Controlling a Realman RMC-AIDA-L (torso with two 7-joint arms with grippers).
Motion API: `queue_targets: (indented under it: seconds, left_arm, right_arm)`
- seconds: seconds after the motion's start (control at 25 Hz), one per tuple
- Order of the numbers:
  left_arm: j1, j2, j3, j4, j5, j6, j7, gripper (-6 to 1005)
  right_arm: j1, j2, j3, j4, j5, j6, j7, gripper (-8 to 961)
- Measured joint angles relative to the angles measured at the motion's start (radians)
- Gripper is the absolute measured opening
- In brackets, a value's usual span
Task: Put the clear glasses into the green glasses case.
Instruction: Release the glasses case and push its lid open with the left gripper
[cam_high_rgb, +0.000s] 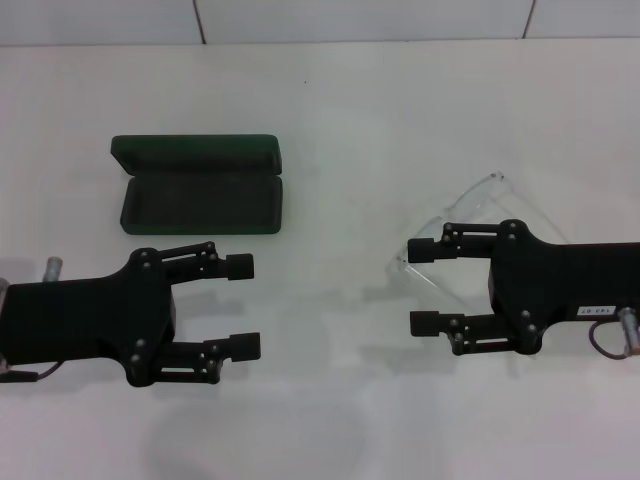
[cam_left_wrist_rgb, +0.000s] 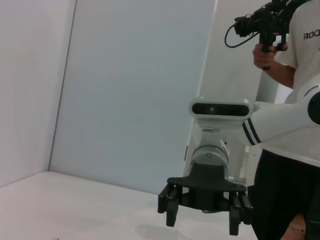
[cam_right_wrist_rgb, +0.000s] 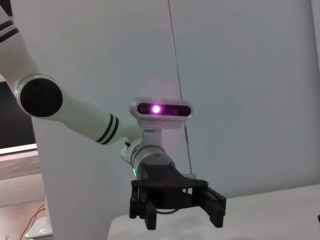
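The green glasses case (cam_high_rgb: 200, 190) lies open on the white table at the far left, its lid folded back and its dark inside empty. The clear glasses (cam_high_rgb: 470, 198) rest on the table at the right, partly covered by my right gripper (cam_high_rgb: 421, 287). That gripper is open, its upper finger over the glasses' near rim and nothing held. My left gripper (cam_high_rgb: 247, 306) hovers open just in front of the case, holding nothing. Across the table, the left wrist view shows the right gripper (cam_left_wrist_rgb: 202, 222) open, and the right wrist view shows the left gripper (cam_right_wrist_rgb: 182, 220) open.
The white table (cam_high_rgb: 330, 100) runs back to a pale wall. A person holding a camera rig (cam_left_wrist_rgb: 270, 25) stands behind the right arm in the left wrist view.
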Motion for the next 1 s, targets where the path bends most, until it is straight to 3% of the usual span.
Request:
queue_targets:
  seconds: [0.76,0.88,1.0]
  left_arm:
    - [0.0,-0.006,-0.007,0.007,0.01,0.002,-0.002,816]
    - [0.001,-0.009,-0.026,0.046,-0.01,0.006,-0.017,815]
    - [0.018,-0.009,-0.1,0.156,-0.069,0.015,-0.055,815]
  right_arm:
    - [-0.02,0.001,0.008,-0.009,0.0,0.0,0.0,707]
    - [-0.044,-0.007,0.074,-0.009,-0.002,0.002,-0.006,707]
    - [-0.095,-0.025,0.192,-0.009,-0.003,0.005,-0.008,707]
